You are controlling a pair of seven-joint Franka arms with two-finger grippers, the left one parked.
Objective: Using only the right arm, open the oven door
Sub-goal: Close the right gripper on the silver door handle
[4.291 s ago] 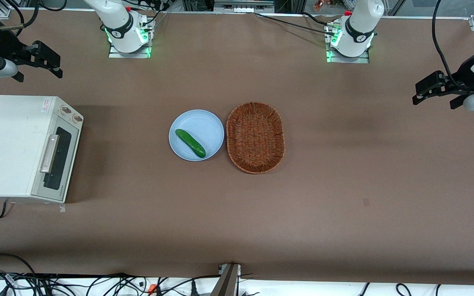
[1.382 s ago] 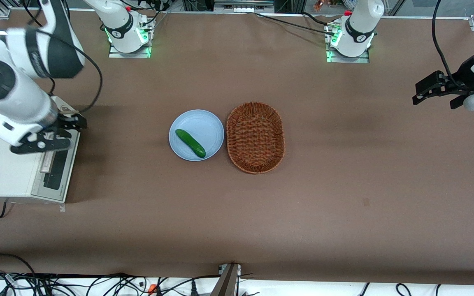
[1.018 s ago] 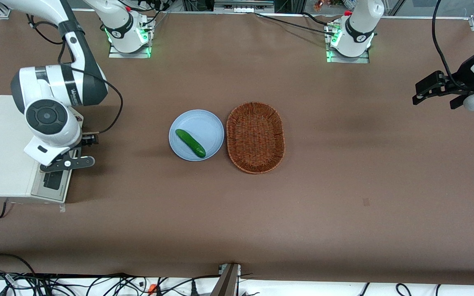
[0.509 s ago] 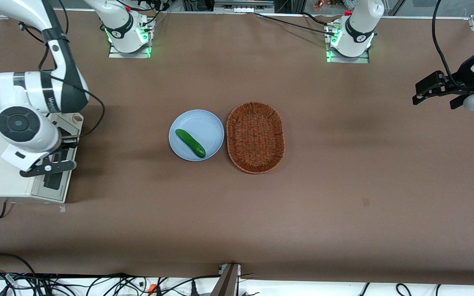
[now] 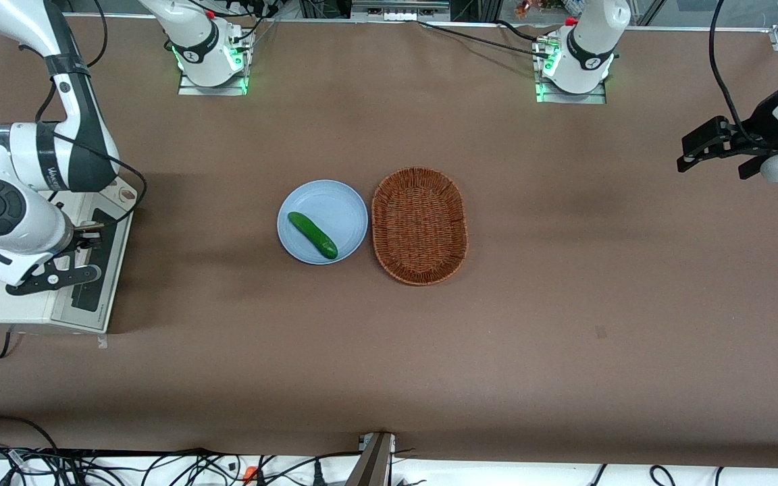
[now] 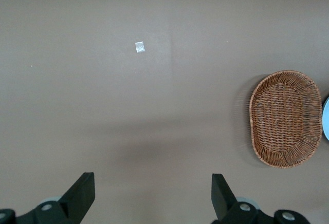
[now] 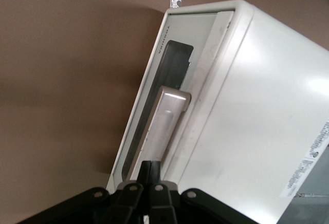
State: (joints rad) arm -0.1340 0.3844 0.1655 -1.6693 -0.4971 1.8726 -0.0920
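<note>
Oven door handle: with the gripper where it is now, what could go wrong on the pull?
The gripper sits at the handle of the oven door, which looks closed. Its contact seems to be at one end of the bar, so it may slip off. The oven is small and may slide toward the plate instead of opening.

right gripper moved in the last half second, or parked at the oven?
Yes. Against the fixed oven, the gripper has shifted away from the plate, now over the oven door at its handle.
</note>
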